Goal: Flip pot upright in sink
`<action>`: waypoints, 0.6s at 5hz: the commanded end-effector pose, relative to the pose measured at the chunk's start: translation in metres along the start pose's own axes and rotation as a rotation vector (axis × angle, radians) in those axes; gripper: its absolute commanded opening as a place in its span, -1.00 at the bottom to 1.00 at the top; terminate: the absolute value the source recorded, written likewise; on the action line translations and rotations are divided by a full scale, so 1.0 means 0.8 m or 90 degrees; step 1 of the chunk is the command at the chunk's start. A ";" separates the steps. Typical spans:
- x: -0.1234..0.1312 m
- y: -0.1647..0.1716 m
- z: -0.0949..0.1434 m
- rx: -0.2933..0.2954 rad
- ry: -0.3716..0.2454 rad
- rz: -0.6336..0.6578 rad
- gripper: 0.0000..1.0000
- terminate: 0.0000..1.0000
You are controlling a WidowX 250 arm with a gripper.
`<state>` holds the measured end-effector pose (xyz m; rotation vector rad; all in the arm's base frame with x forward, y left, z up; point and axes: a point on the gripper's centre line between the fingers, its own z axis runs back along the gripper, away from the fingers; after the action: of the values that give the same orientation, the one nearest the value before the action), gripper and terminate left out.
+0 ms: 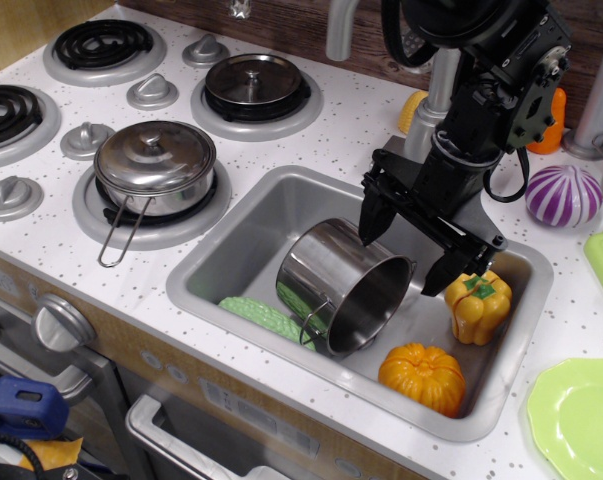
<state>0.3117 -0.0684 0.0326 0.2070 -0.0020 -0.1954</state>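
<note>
Centre frame, the pot (pixel 343 288) lies tilted in the sink (pixel 231 245), mouth facing lower right. Gripper (pixel 406 250) fingers spread apart above its rim. Judged light, rigid, slippery steel; pinch the rim wall.

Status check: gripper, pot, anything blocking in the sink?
Gripper open, straddling pot rim. Pot tilted in sink, not upright. Yellow pepper, orange pumpkin close by.

Pot (pixel 343 288) tilted on side in sink (pixel 243 232), open gripper (pixel 406 255) just above, 1 finger at rim.
</note>
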 end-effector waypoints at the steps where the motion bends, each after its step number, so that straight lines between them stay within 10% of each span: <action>1: 0.000 0.000 0.000 0.000 0.000 0.000 1.00 -1.00; 2: 0.005 0.002 0.005 0.058 0.017 -0.025 1.00 -1.00; 3: 0.005 -0.004 -0.004 0.195 0.006 -0.052 1.00 -1.00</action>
<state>0.3076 -0.0732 0.0142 0.5508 0.0032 -0.2990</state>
